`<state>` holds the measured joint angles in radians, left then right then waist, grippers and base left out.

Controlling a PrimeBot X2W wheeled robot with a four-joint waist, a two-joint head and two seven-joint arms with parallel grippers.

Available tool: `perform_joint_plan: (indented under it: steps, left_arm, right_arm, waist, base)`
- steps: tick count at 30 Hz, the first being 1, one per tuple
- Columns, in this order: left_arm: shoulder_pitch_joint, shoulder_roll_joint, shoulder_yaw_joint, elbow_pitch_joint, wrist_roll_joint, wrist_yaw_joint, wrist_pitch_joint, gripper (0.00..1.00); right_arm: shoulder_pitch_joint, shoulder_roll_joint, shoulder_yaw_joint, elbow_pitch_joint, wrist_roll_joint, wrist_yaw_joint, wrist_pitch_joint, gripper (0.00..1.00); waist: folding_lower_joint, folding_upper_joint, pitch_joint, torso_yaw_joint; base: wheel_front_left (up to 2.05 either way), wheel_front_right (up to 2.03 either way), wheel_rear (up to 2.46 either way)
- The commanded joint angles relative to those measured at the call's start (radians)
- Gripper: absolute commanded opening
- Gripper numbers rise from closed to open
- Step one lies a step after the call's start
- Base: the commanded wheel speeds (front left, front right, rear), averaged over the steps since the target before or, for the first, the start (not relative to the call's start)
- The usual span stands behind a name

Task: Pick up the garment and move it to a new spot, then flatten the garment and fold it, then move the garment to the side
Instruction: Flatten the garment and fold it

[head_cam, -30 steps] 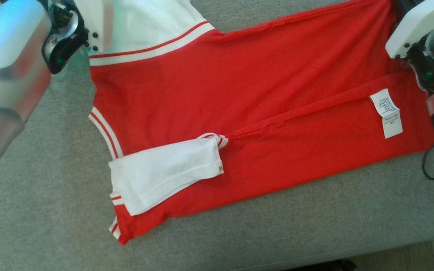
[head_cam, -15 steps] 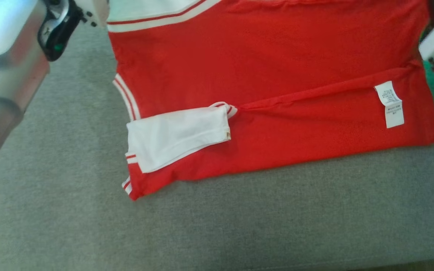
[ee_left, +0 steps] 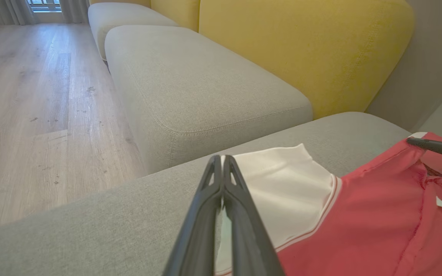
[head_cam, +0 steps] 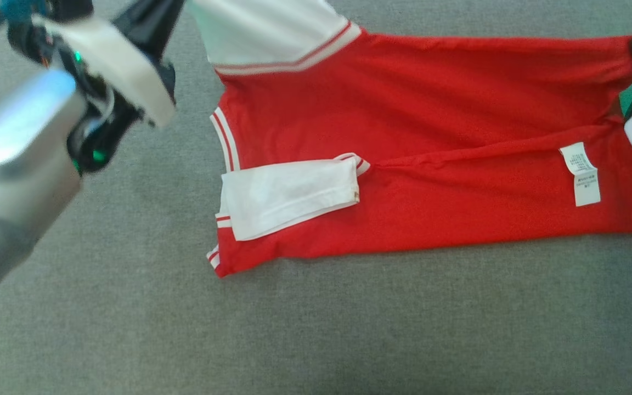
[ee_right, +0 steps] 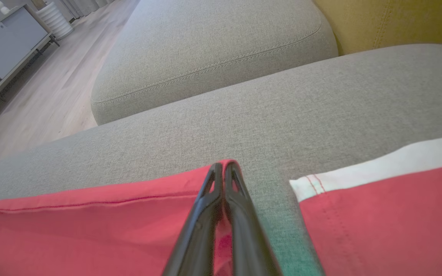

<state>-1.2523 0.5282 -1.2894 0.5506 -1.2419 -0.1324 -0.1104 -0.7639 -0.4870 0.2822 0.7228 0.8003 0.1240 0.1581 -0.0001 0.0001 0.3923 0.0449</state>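
Pinching the garment [head_cam: 415,104] at its two far corners, both hands have their fingers pressed together on cloth. The left hand [ee_left: 221,161] grips the white sleeve [ee_left: 286,184], and the right hand [ee_right: 223,167] grips the red hem corner [ee_right: 129,218]. The shirt lies spread across the grey sofa cushion [head_cam: 349,329], its far edge taut between the hands and its near edge resting on the fabric.

Each grip looks shallow, taking only the very edge of thin knit, so a sharp tug could probably pull a corner free and let that side collapse. If one hand draws harder than the other, the body would likely skew. The ridge [head_cam: 475,154] running towards the care label [head_cam: 585,174] might then set into a crease. The near sleeve [head_cam: 288,195] is folded loosely over the front. Dragging the shirt over the rough cushion could flip that sleeve open or bunch the lower hem.
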Motion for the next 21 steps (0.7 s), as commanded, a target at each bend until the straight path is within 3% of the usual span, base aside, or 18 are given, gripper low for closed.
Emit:
perform_joint_plan:
  steps: [1,7,13,21]
  left_arm:
    - [-0.025,0.053,0.04,-0.035,-0.01,0.002,-0.02,0.0]
    - [0.07,0.109,0.036,-0.161,-0.019,0.011,-0.061,0.0]
    - [0.176,0.17,0.03,-0.324,-0.016,0.067,-0.089,0.0]
    - [0.316,0.232,0.026,-0.492,-0.002,0.145,-0.123,0.0]
  right_arm:
    - [0.025,-0.032,-0.002,-0.037,0.013,0.007,-0.007,0.0]
    - [0.104,-0.075,-0.028,-0.087,0.035,0.007,-0.01,0.0]
    - [0.222,-0.108,-0.073,-0.164,0.049,0.007,-0.016,0.0]
    - [0.345,-0.096,-0.132,-0.252,0.046,0.007,-0.012,0.0]
  waist:
    - [0.0001,-0.0001,-0.008,0.008]
    - [0.0001,-0.0001,-0.028,0.025]
    - [0.0001,-0.0001,-0.042,0.036]
    - [0.0001,-0.0001,-0.043,0.034]
  base:
    - [0.0,0.0,0.0]
    - [0.0,0.0,0.0]
    - [0.0,0.0,0.0]
    - [0.0,0.0,0.0]
